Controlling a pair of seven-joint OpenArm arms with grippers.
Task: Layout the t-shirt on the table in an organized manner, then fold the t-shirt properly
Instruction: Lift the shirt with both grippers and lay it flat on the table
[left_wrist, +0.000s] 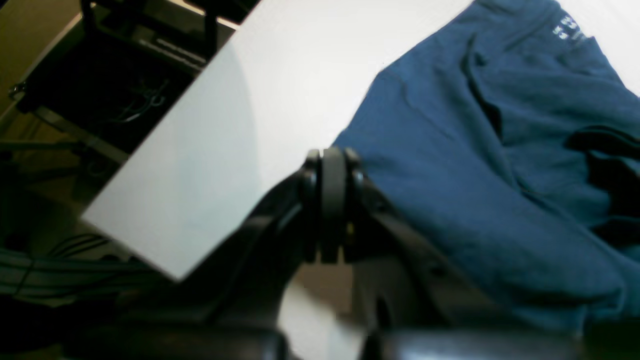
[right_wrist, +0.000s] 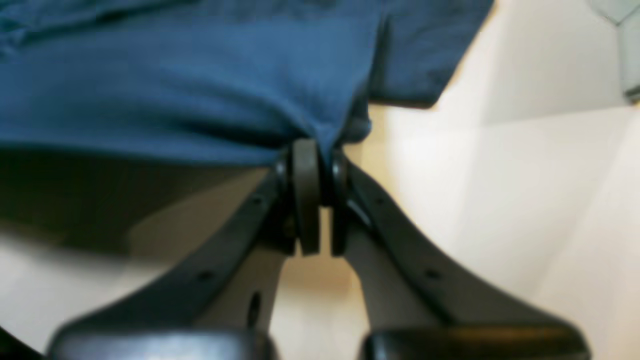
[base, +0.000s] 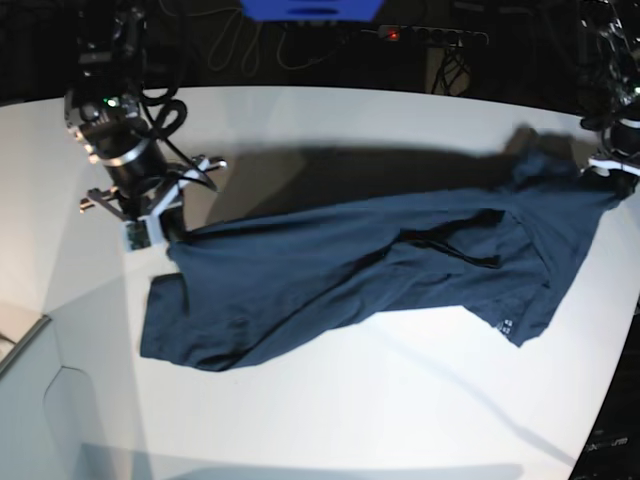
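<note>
Here, the right gripper (right_wrist: 315, 150) is clamped on a bunched edge of the t-shirt (base: 340, 270), while the left gripper (left_wrist: 332, 160) is pinched together at the opposite end, the shirt stretched between them over the table (base: 400, 400).

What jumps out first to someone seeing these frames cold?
The navy t-shirt stretched across the white table, held between both arms. The right gripper pinches fabric at base view's left; the left gripper is shut at the shirt's edge, far right. White label print faces the near edge.
</note>
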